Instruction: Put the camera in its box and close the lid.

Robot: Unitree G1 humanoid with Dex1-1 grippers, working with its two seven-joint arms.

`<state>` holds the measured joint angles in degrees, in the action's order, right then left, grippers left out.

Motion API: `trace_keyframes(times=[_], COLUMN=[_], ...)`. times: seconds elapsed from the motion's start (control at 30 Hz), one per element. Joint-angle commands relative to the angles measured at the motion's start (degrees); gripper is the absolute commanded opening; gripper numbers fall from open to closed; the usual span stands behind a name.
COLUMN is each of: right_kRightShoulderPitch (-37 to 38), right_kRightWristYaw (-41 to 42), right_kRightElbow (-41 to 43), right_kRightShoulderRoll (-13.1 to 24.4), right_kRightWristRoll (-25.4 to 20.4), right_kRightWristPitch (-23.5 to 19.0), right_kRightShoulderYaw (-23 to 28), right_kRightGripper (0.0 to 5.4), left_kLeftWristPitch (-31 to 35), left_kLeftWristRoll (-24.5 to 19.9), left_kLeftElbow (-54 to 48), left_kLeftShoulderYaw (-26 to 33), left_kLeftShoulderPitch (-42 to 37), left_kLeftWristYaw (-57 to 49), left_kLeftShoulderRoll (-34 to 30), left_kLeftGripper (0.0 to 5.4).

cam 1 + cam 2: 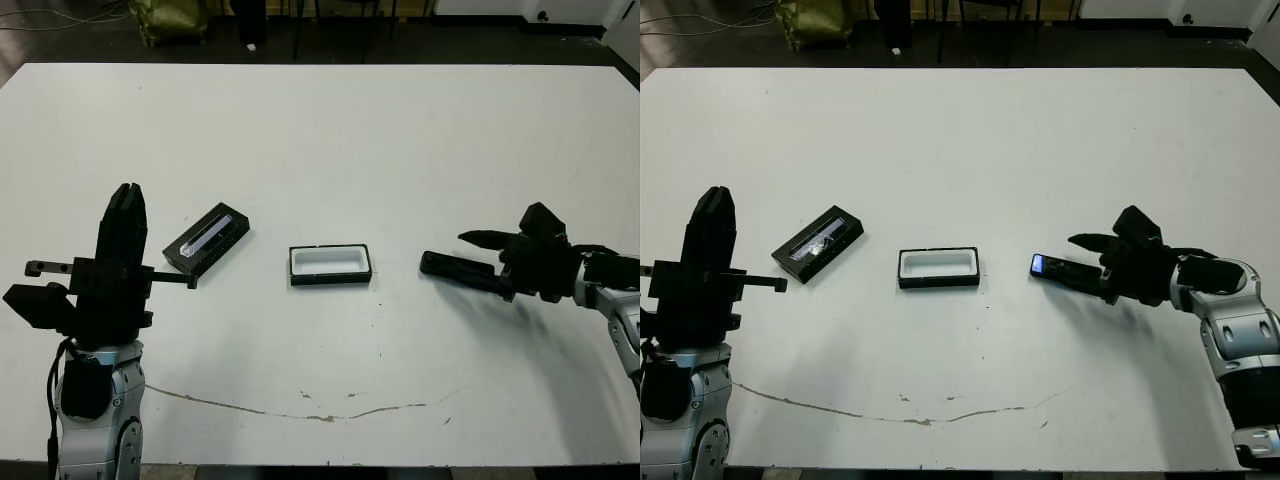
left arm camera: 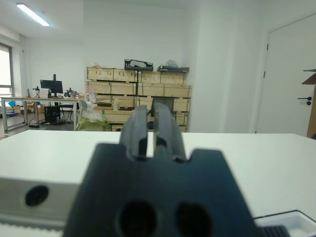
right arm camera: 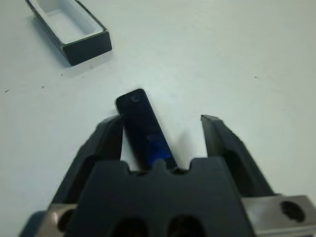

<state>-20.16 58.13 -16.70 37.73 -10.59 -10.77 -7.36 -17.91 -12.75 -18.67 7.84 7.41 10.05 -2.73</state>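
Table (image 1: 400, 130) with one camera (image 1: 457, 270); one box (image 1: 330, 264); one lid (image 1: 206, 238)

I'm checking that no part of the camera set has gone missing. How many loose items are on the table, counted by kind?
Camera: 1
Box: 1
Lid: 1
Total: 3
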Motion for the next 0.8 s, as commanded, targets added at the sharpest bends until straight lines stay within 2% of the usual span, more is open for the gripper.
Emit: trace_keyframes(times=[0.03,0.27,0.4,0.5,0.63,0.8], right_kRightShoulderPitch=[2.7,3.0,3.6,4.3,4.5,4.1], right_kRightWristYaw=[0.0,0.5,-1.0,-3.0,-4.3,-5.4], right_kRightElbow=[-0.8,0.3,-0.2,0.1,-1.9,-2.6], right_kRightShoulderRoll=[0.3,0.4,0.2,0.3,-0.2,-0.1], right_kRightWristRoll=[2.9,2.4,4.0,5.8,6.4,6.7], right_kRightWristPitch=[-2.5,-6.1,-4.4,-1.1,4.2,4.9], right_kRightShoulderYaw=[-2.5,-3.4,-3.9,-4.3,-3.8,-4.1], right_kRightGripper=[3.17,1.65,0.84,0.61,0.59,0.59], left_kLeftWristPitch=[0.5,0.4,-0.3,-0.1,-0.1,0.9], left_kLeftWristRoll=[-0.4,-0.1,-0.1,0.3,0.3,-0.7], left_kLeftElbow=[0.3,0.1,0.6,0.7,0.8,0.3], left_kLeftShoulderYaw=[0.0,0.0,0.0,0.1,0.1,0.1], left_kLeftShoulderPitch=[0.9,1.1,0.9,0.9,0.8,0.9], left_kLeftWristYaw=[0.0,-0.2,-0.1,-0.1,-0.1,0.2], left_kLeftShoulderRoll=[-0.3,-0.2,0.0,-0.3,-0.3,-0.4], left_kLeftGripper=[0.0,0.0,0.0,0.0,0.0,0.0])
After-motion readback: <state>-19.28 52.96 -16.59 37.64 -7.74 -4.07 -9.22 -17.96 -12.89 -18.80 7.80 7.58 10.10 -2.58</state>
